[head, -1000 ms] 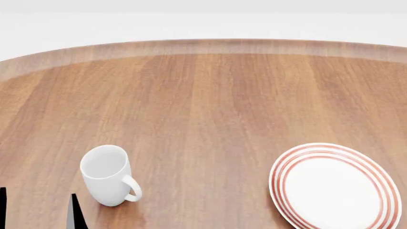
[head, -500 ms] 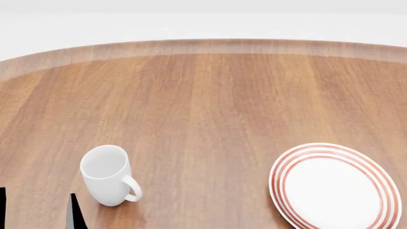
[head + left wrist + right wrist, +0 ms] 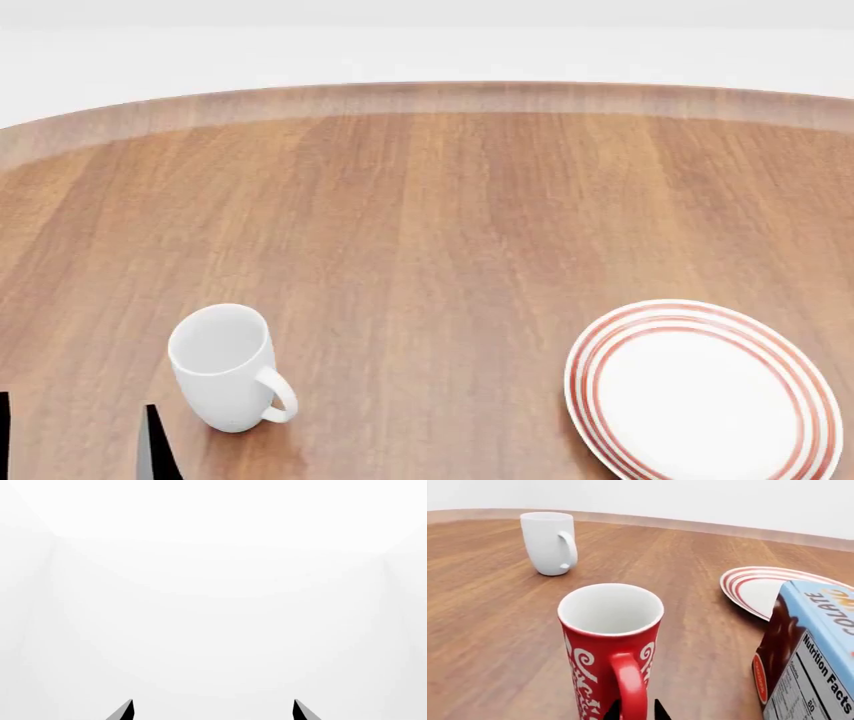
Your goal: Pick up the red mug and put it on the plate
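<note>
Right pincer [image 3: 632, 711] is showing only as two small dark tips at the near edge of the right wrist view, sitting close together on either side of the red mug's handle base; whether they are pressing on the handle cannot be told. Directly in front of those tips, the red mug [image 3: 608, 650] is standing upright on the wooden worktop [image 3: 487, 610], its handle turned toward the camera and its white inside showing. Just beside it, a blue and brown carton [image 3: 807, 655] with a nutrition label is standing, partly overlapping the near edge of the plate [image 3: 760, 587] in this view. Farther across the worktop, the white mug [image 3: 549, 542] is standing upright, well apart from the red mug.

Left pincer [image 3: 74, 445] is appearing in the head view as dark tips at the bottom corner, held wide apart with nothing between them, near the white mug [image 3: 227, 368]. From the head, the plate [image 3: 705, 390] is lying well apart from that mug, and the red mug is sitting out of view
</note>
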`<state>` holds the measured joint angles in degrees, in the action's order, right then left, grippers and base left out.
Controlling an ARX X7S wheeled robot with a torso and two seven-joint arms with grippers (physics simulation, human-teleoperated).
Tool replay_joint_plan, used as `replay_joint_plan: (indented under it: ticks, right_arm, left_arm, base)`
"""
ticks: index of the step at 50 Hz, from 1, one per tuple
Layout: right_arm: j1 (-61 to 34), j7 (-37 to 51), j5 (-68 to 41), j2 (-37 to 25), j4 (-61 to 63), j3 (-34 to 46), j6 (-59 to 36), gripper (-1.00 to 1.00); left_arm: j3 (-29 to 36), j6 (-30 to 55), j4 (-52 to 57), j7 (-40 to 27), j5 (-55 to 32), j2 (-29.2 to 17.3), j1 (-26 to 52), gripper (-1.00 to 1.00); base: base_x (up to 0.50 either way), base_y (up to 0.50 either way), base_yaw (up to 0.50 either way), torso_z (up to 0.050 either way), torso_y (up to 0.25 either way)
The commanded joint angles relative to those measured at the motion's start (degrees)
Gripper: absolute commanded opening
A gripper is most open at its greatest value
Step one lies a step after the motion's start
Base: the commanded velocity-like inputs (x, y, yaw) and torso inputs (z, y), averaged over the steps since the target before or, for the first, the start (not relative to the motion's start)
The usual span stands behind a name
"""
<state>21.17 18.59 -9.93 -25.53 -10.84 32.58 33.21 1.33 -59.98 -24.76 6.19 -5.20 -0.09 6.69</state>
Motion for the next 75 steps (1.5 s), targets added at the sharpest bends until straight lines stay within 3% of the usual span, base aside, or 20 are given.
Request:
replay_joint_plan:
  ticks: [1, 18, 32, 47, 56, 69, 75]
  right_arm:
    - [-0.3, 0.3, 0.1, 0.1, -0.7, -0.1, 0.2, -1.00]
    - [-0.2, 2.4, -1.0, -0.7, 3.6, -1.1, -3.6, -1.00]
    - [-1.5, 12.1, -3.8, -6.5, 33.6, -6.1, -24.5, -1.00]
    - [-9.7, 16.7, -16.5, -9.2, 49.2, -11.2, -40.3, -1.00]
    - [-18.4, 21.3, -26.4, -11.3, 52.1, -15.4, -51.2, -1.00]
    - [-34.5, 27.7, -38.9, -11.6, 45.2, -18.3, -68.3, -1.00]
    - [-38.2, 30.1, -40.5, -11.0, 41.3, -19.3, -71.4, -1.00]
  left_arm:
    - [0.0, 0.0, 0.2, 0.0, -0.1, 0.0, 0.0, 1.00]
    - [0.0, 0.0, 0.4, 0.1, -0.4, 0.0, 0.0, 1.00]
    - [0.1, 0.0, 0.8, 0.4, -0.8, 0.0, -0.1, 1.00]
    - [0.1, 0.0, 1.2, 0.4, -1.1, 0.0, -0.1, 1.00]
    - [0.1, 0.0, 1.3, 0.5, -1.2, 0.0, -0.2, 1.00]
    - [0.1, 0.0, 1.6, 0.7, -1.4, 0.0, -0.2, 1.00]
    - [0.1, 0.0, 1.8, 0.4, -1.3, 0.0, -0.2, 1.00]
  base:
    - [0.00, 0.00, 0.00, 0.000, 0.000]
    - [0.00, 0.00, 0.00, 0.000, 0.000]
    - [0.00, 0.00, 0.00, 0.000, 0.000]
    - [0.00, 0.00, 0.00, 0.000, 0.000]
    - [0.00, 0.00, 0.00, 0.000, 0.000]
    - [0.00, 0.00, 0.00, 0.000, 0.000]
    - [0.00, 0.00, 0.00, 0.000, 0.000]
